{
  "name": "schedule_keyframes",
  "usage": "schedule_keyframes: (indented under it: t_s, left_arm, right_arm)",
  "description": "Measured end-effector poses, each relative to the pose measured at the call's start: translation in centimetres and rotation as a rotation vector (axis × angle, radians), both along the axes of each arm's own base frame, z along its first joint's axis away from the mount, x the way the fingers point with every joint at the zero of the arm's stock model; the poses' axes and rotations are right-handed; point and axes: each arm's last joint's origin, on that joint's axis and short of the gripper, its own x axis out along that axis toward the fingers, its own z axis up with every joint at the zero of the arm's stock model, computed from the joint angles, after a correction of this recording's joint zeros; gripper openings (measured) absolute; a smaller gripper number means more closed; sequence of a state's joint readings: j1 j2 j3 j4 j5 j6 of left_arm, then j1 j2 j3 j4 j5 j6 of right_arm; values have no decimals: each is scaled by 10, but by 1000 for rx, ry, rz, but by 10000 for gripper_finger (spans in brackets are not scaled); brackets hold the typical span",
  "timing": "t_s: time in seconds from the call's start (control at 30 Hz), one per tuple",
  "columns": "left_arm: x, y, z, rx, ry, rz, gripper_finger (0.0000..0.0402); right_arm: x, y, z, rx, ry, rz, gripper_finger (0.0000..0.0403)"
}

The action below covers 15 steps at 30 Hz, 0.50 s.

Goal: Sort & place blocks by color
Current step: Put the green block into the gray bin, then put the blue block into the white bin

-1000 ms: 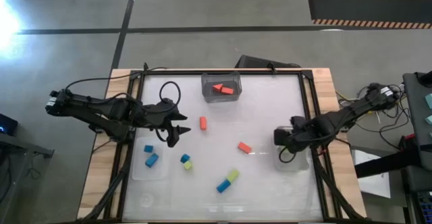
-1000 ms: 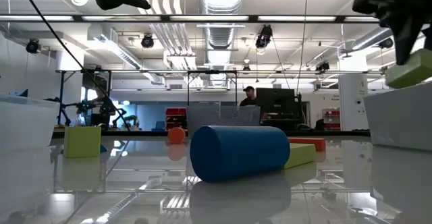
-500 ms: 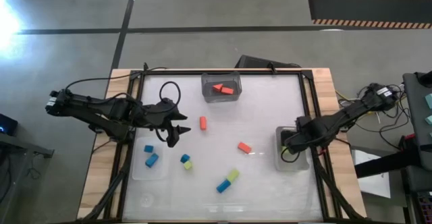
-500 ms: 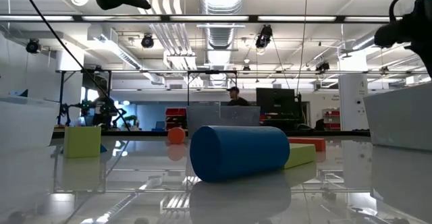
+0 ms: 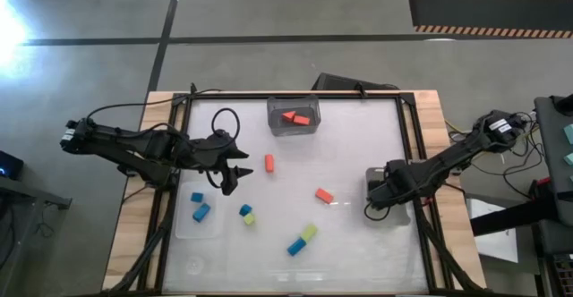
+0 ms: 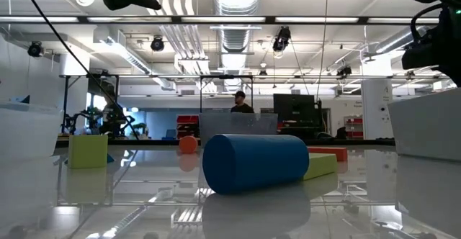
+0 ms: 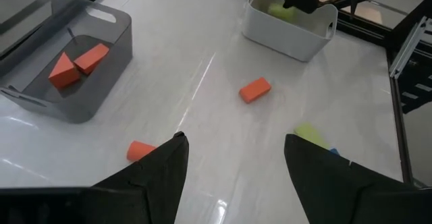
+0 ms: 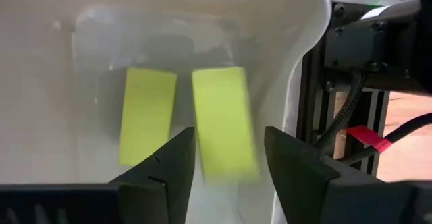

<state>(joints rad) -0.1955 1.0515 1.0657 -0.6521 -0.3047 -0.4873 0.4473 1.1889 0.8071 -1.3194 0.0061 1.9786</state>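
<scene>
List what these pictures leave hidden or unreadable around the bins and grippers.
- High view: the right gripper covers the right bin, hiding its contents.
- Right wrist view: two yellow-green blocks lie in it; one looks blurred.
- Low view: the blue block hides the table behind; both grippers cut off by the top edge.

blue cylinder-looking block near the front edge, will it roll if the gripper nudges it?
Likely yes: in the low view the blue block shows a rounded side resting on the glossy table, so a sideways nudge could roll it. It looks solid and stiff, probably light.
</scene>
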Motion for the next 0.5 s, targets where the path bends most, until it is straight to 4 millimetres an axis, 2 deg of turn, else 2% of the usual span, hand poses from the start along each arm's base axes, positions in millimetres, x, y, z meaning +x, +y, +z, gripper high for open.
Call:
schedule_keyframes:
  t_s: [0.23,0.5]
  left_arm:
    - [1,0,-1,-1,5,1,228]
    - [2,0,-6,-42,16,32,228]
  right_arm:
    - [0,0,3,24,-9,13,179]
    - [6,3,34,70,-149,20,162]
